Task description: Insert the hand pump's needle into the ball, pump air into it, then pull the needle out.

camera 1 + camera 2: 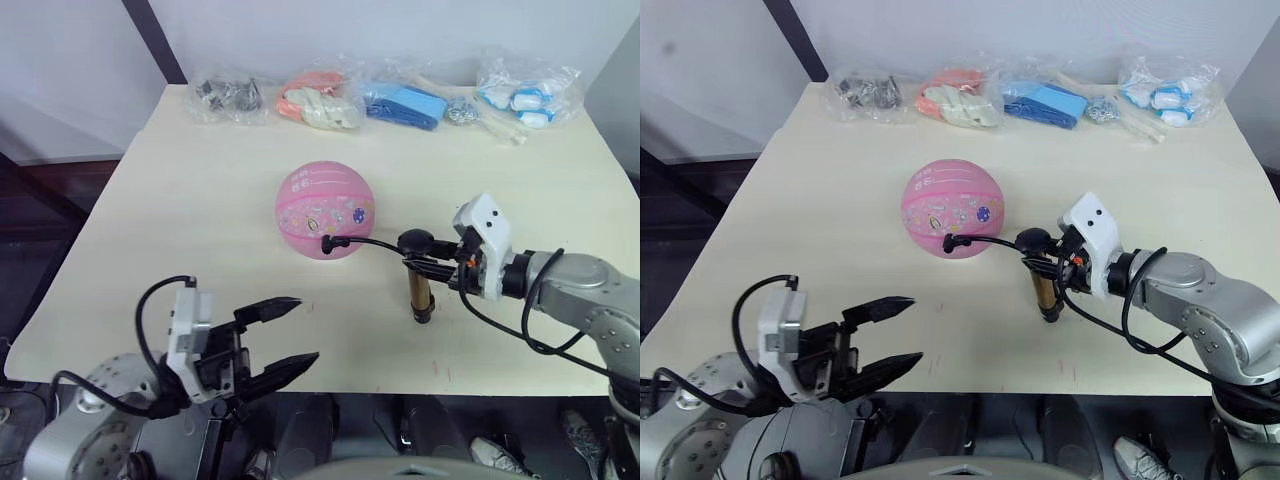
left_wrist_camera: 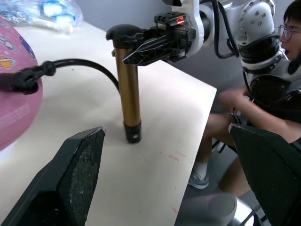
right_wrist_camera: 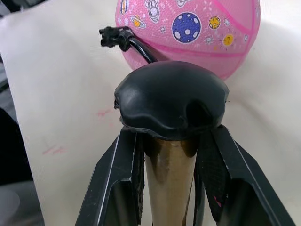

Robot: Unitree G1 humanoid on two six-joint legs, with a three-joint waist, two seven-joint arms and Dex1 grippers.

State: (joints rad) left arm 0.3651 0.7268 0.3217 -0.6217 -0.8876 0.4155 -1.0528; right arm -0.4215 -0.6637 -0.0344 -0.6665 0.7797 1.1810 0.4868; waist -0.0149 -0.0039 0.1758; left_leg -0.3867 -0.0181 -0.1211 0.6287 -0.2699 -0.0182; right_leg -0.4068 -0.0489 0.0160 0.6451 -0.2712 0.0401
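The pump (image 1: 420, 292) stands upright on the table (image 1: 180, 240) just right of the pink ball (image 1: 325, 211), its hose (image 1: 372, 241) reaching the ball's side. The right gripper (image 1: 432, 266) clamps the barrel under the black cap. The left gripper (image 1: 285, 337) hangs spread apart over the near table edge.

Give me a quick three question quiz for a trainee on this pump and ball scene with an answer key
1. True or false: the right gripper is shut on the hand pump, just under its black handle.
2. How does the pump stand on the table? A) lying flat B) upright on its end cap C) lifted clear of the table
3. Fill in: the left gripper is ____ and holds nothing.

Key:
1. True. Its fingers clamp the gold barrel.
2. B. The hose curves from the pump's top to the black fitting at the ball; the needle itself is too small to make out.
3. Open, at the table's near edge, apart from the ball.
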